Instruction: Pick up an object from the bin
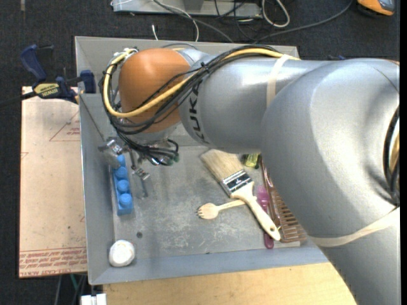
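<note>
Near the left wall of the bin point(175, 234), the gripper point(133, 169) hangs low beneath the arm's orange wrist cover point(149, 84), which has black and yellow cables point(152, 107) looped round it. Whether the gripper is spread or clenched cannot be told, because the cover and cables hide much of its metalwork.

Closest to it is a blue block point(122, 184), long and narrow with a row of round knobs on top. The block lies flat and lengthwise along the left wall, just beside it. Its far end reaches up beside the gripper's left side, and its near end points toward the front left corner. The gripper sits over and slightly right of that far end. Whether the two are touching cannot be made out.

A white round cap point(121, 253) rests in the front left corner, a little apart from the block's near end. On the open floor to the right of the gripper lies a paintbrush point(238, 184) with pale bristles, a dark band and a cream handle. Its bristles point toward the gripper and its handle slants to the front right. A small pale fork point(215, 210) lies against the handle with its prongs facing left. At the right, a pink comb point(284, 220) lies partly under the arm, well apart from the gripper.
</note>
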Tool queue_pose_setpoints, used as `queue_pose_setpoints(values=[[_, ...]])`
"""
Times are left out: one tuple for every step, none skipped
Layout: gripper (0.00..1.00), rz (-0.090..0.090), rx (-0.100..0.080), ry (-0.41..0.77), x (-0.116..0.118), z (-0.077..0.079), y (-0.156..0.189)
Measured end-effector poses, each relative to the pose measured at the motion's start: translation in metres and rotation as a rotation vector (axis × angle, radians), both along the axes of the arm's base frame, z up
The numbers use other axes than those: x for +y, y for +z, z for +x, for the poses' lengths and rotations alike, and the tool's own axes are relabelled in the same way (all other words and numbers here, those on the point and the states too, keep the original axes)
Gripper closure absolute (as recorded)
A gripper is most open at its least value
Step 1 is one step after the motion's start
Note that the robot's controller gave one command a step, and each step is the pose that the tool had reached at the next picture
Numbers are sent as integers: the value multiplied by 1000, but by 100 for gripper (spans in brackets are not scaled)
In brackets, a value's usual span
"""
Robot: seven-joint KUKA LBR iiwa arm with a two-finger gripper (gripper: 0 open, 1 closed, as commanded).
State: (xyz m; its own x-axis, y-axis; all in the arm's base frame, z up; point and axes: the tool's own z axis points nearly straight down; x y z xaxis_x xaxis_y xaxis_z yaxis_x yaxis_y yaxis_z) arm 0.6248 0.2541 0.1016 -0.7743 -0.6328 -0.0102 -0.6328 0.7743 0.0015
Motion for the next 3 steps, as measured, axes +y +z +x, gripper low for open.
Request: queue_pose_setpoints(values=[[0, 1, -14, 257, -7, 6, 2], [100, -2, -2, 156, -7, 2, -32], [100, -2, -2, 156, -7, 2, -31]])
